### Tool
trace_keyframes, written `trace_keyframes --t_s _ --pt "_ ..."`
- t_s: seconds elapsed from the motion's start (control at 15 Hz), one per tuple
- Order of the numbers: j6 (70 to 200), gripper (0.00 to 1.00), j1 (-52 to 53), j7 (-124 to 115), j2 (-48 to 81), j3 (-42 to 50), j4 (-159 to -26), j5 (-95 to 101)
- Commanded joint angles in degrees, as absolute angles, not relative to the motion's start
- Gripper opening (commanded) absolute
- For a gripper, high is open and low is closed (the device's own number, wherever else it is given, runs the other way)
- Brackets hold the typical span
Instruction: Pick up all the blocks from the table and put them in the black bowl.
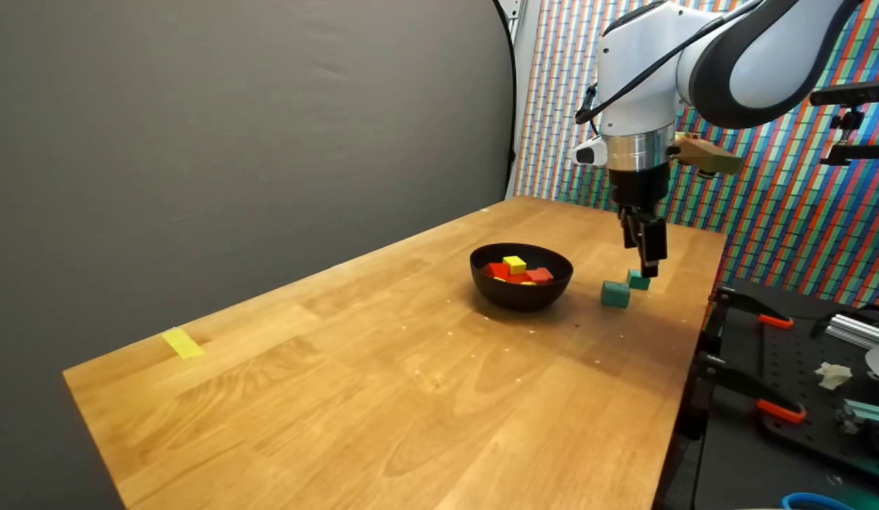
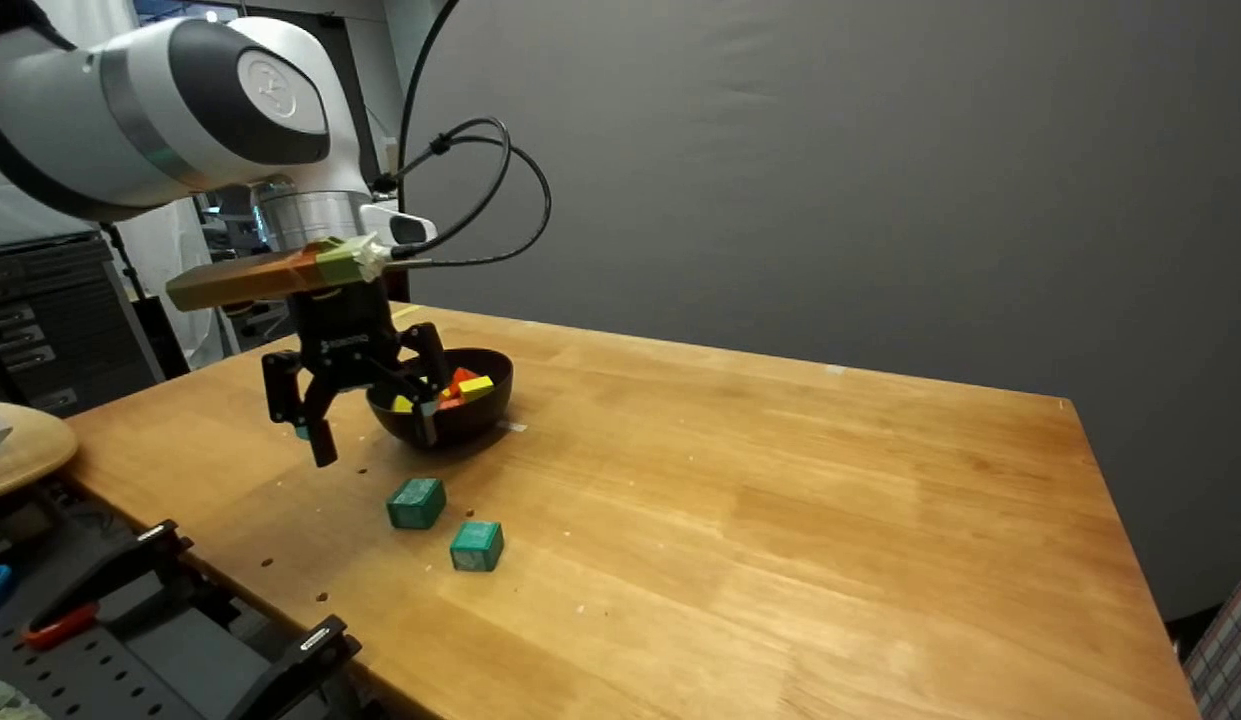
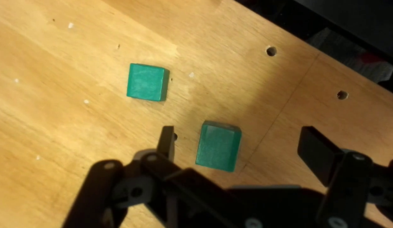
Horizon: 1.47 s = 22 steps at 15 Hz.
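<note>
Bowl [image 1: 518, 299]: upright on the table [image 2: 830, 520], holding a jumbled pile. Contents: red blocks [image 1: 497, 270] and yellow blocks [image 1: 514, 265], mixed; a yellow one sits on top of the pile. The near rim cuts off the lower ones, so a full count cannot be made.

Outside the bowl, on the table and near it: a green block [image 3: 218, 146] and a second green block [image 3: 147, 82], the two apart from each other.

Gripper [image 2: 377, 450]: released, jaws spread wide, held above the table and pointing down. In the wrist view the first green block shows between the fingers [image 3: 318, 155], resting on the wood below them; the second lies outside them, higher in that view. In an exterior view a finger crosses in front of the bowl. A teal patch [image 2: 301, 432] shows beside a finger; too little visible to identify.

Yellow strip [image 1: 183, 342]: flat on the table near a corner, well apart from the bowl. Drawer cabinet [image 2: 60, 335]: beyond the table, dim.
</note>
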<state>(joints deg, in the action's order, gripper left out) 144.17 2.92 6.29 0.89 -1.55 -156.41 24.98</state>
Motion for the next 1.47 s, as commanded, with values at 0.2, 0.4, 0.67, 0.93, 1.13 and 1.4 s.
trace_keyframes --t_s 0.2,0.4,0.67,0.93,1.13,1.4 --pt "150.4 1.0 2.8 -7.0 6.8 -0.6 -155.1 26.1" --pt "149.6 1.0 2.9 -8.8 9.1 0.6 -154.7 26.8" --pt "148.6 0.63 3.1 -7.4 14.2 2.0 -151.5 25.2" --pt "148.4 0.97 3.8 -6.7 18.0 2.5 -147.8 24.4" --pt "148.1 1.0 3.3 -4.5 20.0 1.4 -145.6 21.7" --pt "146.4 0.66 2.5 -0.5 21.2 0.2 -143.9 16.5"
